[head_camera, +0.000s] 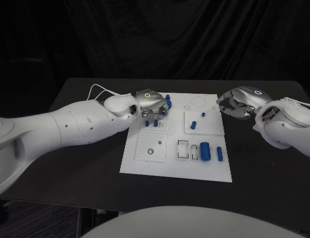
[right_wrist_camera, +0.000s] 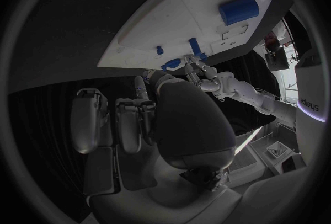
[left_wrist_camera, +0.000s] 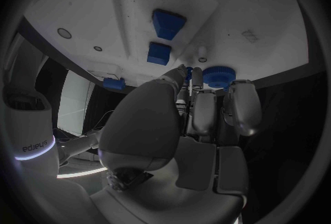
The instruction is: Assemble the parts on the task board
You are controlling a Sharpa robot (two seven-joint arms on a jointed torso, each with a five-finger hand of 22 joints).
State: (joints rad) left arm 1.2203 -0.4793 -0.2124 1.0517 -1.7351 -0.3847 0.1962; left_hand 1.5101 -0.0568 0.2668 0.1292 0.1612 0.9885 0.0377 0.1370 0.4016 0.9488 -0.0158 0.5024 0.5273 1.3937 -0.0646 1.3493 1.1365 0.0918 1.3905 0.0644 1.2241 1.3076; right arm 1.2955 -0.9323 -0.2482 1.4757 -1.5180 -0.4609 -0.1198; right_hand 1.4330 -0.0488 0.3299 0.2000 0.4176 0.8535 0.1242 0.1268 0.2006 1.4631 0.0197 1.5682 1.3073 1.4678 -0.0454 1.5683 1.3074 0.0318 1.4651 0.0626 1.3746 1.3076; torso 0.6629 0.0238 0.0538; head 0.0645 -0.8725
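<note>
Head view: we saw the black table with the white task board lying flat in the middle of it. The left arm came in low across the table, and the left hand sat over the board's far-left corner, fingers curled down close to a blue gear-like part at the board's far edge. In the left wrist view that gear sat right at the fingertips; we couldn't tell whether they were pinching it or just touching it. The right arm entered from the other side, and the right hand hung just off the board's far-right edge, fingers curled in, nothing visibly in them. On the near half of the board we saw a larger blue cylinder lying beside a thinner blue pin, both on the flat surface next to the rectangular slots. Mid-board there was a small blue peg and a smaller blue piece beyond it. A few short blue pegs stood just under the left hand.
</note>
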